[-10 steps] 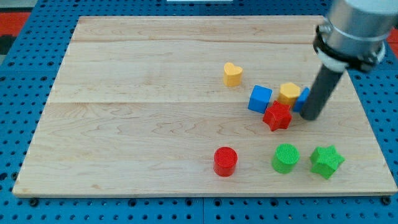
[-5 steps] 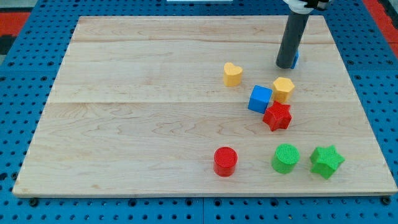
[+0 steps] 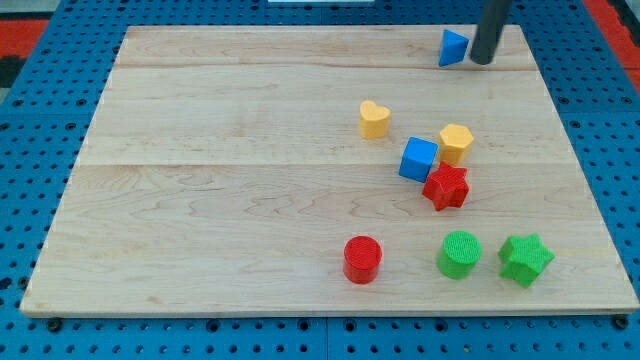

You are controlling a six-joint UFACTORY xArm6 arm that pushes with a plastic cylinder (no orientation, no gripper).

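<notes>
My tip [image 3: 482, 61] stands near the board's top right corner, touching the right side of a small blue triangular block [image 3: 453, 47]. Well below it sits a cluster: a yellow hexagonal block [image 3: 456, 143], a blue cube [image 3: 418, 159] and a red star block [image 3: 446, 187], packed close together. A yellow heart block [image 3: 374, 119] lies alone to the left of that cluster.
A red cylinder [image 3: 362, 259], a green cylinder [image 3: 459, 253] and a green star block [image 3: 525, 259] sit in a row near the bottom edge of the wooden board [image 3: 220, 200]. Blue pegboard surrounds the board.
The rod has swept from beside the cluster toward the view's top, carrying the small blue block with it up to the board's top right corner. The yellow hexagonal block shifted slightly; the other blocks stayed put.
</notes>
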